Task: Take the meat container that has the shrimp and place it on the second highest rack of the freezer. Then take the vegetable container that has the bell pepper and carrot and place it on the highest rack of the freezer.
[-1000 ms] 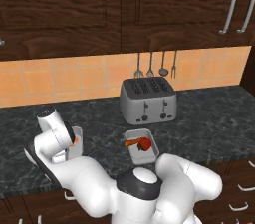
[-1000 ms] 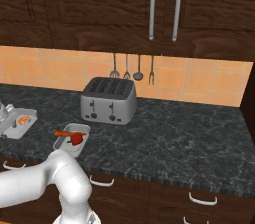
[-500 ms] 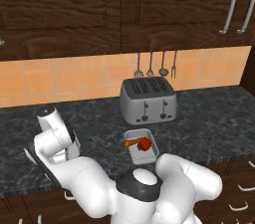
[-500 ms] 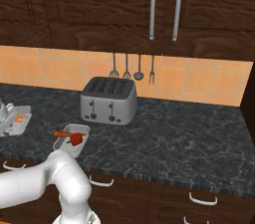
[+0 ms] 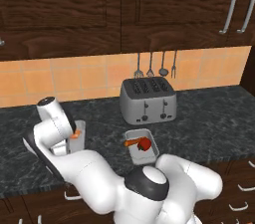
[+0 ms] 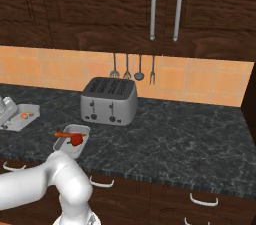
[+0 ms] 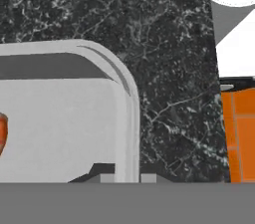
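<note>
Higher now than a moment ago, the tool (image 7: 125,178) has lifted the meat container (image 7: 64,118), with one tip on each side of its rim, so it is closed on the rim and squeezing. The shrimp (image 5: 74,135) lies in that grey tray just above the black tabletop (image 5: 209,118), at the left, well apart from the toaster (image 5: 148,100). The vegetable container (image 5: 141,146) sits in front of the toaster with the red bell pepper (image 5: 144,143) and the carrot (image 5: 132,142) in it.
</note>
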Controlling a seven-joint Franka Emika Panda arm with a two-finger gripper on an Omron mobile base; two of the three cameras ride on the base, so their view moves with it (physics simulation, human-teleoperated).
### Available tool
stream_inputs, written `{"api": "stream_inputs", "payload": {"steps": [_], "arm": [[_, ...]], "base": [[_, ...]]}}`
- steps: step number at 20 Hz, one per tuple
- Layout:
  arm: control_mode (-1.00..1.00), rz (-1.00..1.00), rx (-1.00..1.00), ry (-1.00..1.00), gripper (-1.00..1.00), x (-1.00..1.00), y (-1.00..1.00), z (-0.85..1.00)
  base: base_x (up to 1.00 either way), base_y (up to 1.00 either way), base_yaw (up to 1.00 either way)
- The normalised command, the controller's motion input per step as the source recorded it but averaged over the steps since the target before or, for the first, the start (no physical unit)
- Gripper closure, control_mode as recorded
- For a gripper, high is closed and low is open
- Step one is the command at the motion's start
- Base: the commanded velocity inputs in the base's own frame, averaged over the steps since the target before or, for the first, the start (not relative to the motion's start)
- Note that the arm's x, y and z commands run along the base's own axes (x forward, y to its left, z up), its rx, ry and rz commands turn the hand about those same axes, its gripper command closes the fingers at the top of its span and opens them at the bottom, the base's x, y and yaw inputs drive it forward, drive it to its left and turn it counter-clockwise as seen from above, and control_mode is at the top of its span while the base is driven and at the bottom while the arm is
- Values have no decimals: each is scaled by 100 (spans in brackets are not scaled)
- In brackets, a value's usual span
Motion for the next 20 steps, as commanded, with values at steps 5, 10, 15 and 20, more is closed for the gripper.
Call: {"api": "stream_inputs", "payload": {"steps": [5, 10, 15, 20], "arm": [[-100, 0, -3, -3, 100, -25, -21, 57], [-100, 0, -4, -9, 100, -42, -45, 44], [-100, 0, 0, 0, 100, -16, -78, 58], [-100, 0, 0, 0, 100, -34, -96, 35]], "base": [[0, 0, 0], [0, 0, 0], [0, 0, 0], [0, 0, 0]]}}
